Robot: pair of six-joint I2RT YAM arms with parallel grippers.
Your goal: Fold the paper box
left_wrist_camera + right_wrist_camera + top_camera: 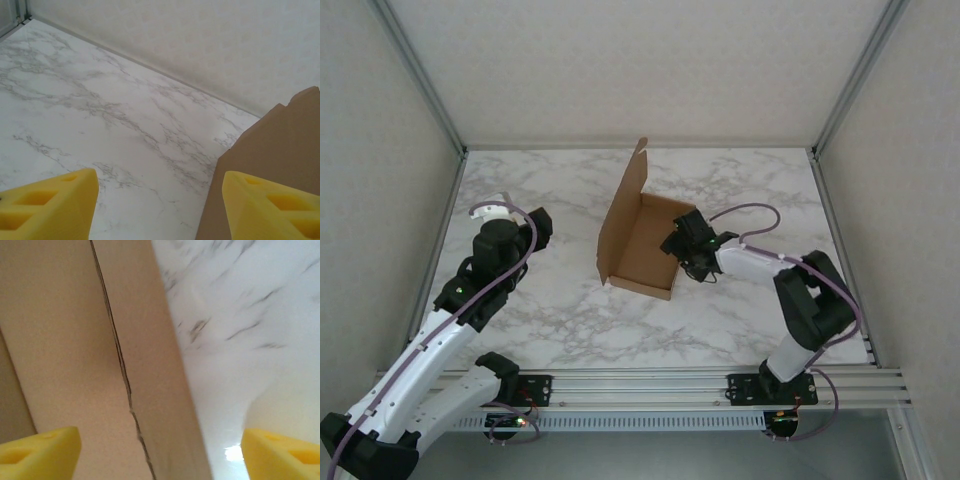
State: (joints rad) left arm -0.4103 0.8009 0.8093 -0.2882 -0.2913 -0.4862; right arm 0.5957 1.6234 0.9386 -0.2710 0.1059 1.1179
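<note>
seeing the paper box sitting midway across the marble table, brown, half formed, tray open upward, tall left flap standing up; watching the right gripper hovering at the box's right wall, yellow fingers spread wide, gripping nothing, cardboard showing between them; spotting the left gripper well left of the box, over bare marble, jaws parted, holding nothing

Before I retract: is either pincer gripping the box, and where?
Nothing is held: right pincer open at the right wall of the paper box; left pincer open, clear of it.
</note>
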